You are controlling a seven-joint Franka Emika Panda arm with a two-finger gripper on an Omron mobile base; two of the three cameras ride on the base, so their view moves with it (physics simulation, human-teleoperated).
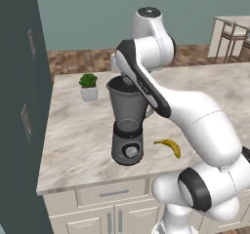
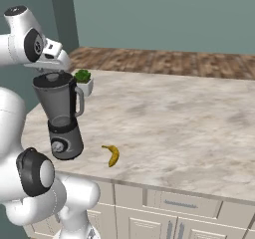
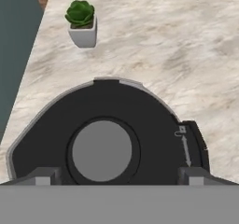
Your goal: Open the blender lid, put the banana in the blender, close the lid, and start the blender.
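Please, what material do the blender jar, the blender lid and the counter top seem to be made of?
The blender jar looks like translucent grey plastic or glass: the inside shows through its wall. The blender lid looks like matte dark plastic or rubber with a lighter grey knob, without shine. The counter top looks like polished stone, perhaps marble, judging by its beige and grey veins. All is rendered, so these are guesses.

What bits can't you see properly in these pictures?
- Left base view: the robot's arm covers the back of the blender lid.
- Hand view: the lid is cut off by the bottom edge, so the blender's jar underneath is hidden.
- Both base views: the dial's markings on the blender are too small to read.
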